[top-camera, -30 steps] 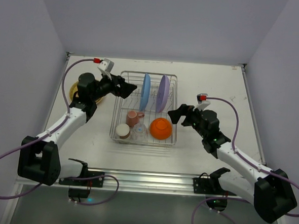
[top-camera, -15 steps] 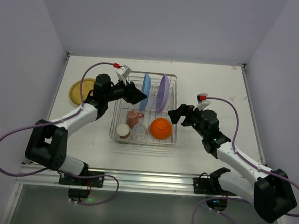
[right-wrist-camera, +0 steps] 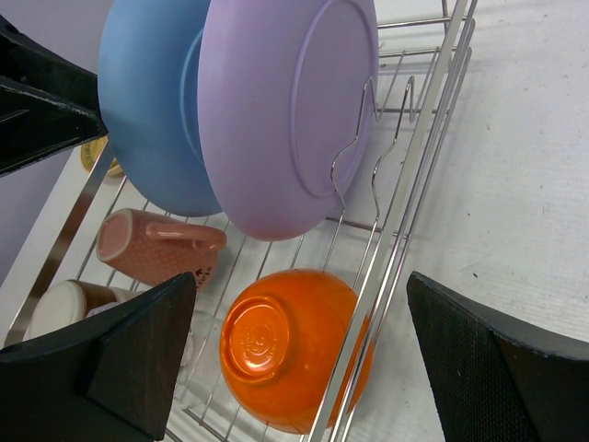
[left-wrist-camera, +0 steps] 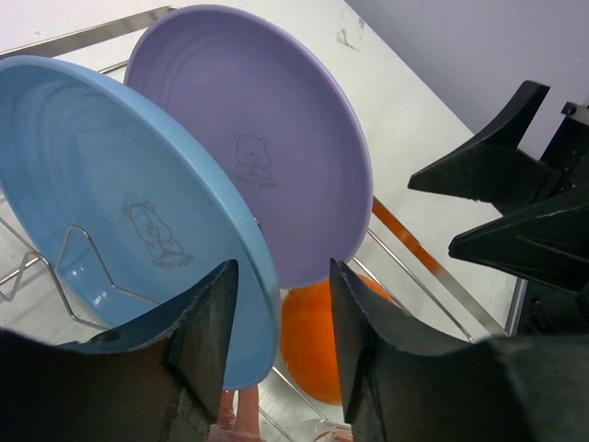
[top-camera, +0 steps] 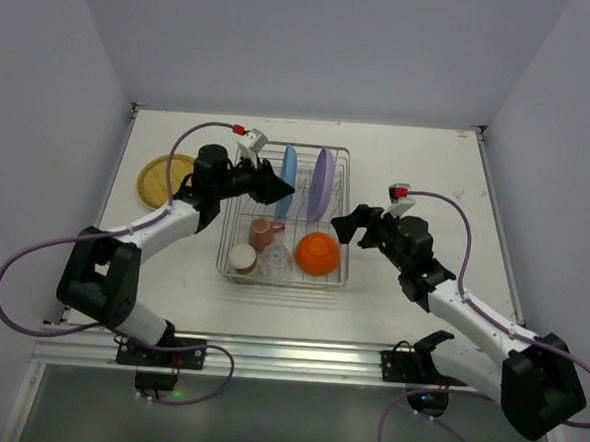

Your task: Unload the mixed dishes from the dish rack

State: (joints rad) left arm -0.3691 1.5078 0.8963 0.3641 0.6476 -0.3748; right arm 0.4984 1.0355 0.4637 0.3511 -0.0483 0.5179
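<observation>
Top external view: light-blue plate (top-camera: 287, 180) stands on edge, facing left.

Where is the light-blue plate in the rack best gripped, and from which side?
I'd pinch the exposed rim of the light-blue plate, coming from upper left: it stands on edge, with a gap to the lavender plate, leaving both faces reachable.
</observation>
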